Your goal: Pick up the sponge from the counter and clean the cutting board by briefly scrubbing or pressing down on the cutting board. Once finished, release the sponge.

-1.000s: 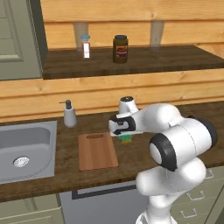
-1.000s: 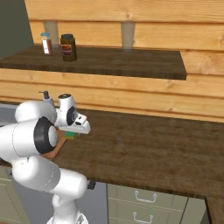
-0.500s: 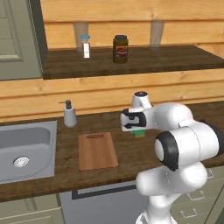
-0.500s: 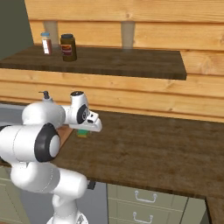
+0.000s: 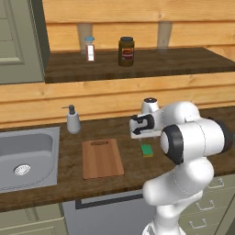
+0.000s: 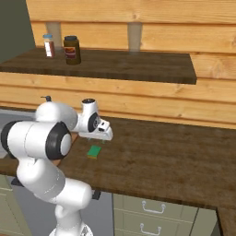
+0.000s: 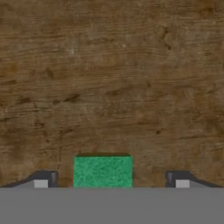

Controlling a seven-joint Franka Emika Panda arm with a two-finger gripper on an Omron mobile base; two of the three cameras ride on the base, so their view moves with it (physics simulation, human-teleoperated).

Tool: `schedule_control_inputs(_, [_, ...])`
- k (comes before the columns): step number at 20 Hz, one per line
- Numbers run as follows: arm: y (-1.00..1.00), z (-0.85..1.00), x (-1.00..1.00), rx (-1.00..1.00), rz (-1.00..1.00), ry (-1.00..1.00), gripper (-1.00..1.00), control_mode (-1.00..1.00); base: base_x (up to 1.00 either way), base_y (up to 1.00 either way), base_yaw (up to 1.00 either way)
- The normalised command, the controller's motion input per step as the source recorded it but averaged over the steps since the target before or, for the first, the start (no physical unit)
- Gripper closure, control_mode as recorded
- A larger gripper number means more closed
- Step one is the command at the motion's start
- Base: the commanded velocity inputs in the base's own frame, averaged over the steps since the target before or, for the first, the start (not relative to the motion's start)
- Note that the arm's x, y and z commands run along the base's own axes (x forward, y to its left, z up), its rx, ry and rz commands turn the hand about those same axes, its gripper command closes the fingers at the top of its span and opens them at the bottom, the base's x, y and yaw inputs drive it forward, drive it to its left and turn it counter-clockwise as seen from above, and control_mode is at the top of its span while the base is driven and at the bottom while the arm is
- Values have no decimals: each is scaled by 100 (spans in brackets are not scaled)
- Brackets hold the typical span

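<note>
Spread gripper seemingly above sponge

A glossy white arm with rounded segments, dark joint rings and black-capped ends.

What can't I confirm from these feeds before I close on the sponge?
- Height of the fingers above the counter: hand view looks straight down; in the left base view the hand's body covers them, and the right one gives only a rough idea.
- Near end of the sponge: cut off at the hand view's bottom.
- Cutting board: hidden behind the arm in the right base view.
</note>
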Motion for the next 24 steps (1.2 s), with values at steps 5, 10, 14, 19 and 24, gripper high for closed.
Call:
schedule_control_inputs(5, [-18,34,-18,6,1,0,-100,-100,0,0,0])
schedule_control_inputs(10, [-17,58,-81,16,3,0,-100,-100,0,0,0])
schedule_control_inputs(14, [-11,68,-91,8,4,-3,-100,-100,0,0,0])
schedule_control_inputs(19, [0,85,-64,2,4,-5,-100,-100,0,0,0])
schedule_control_inputs(24, [0,45,-80,0,0,-18,-100,-100,0,0,0])
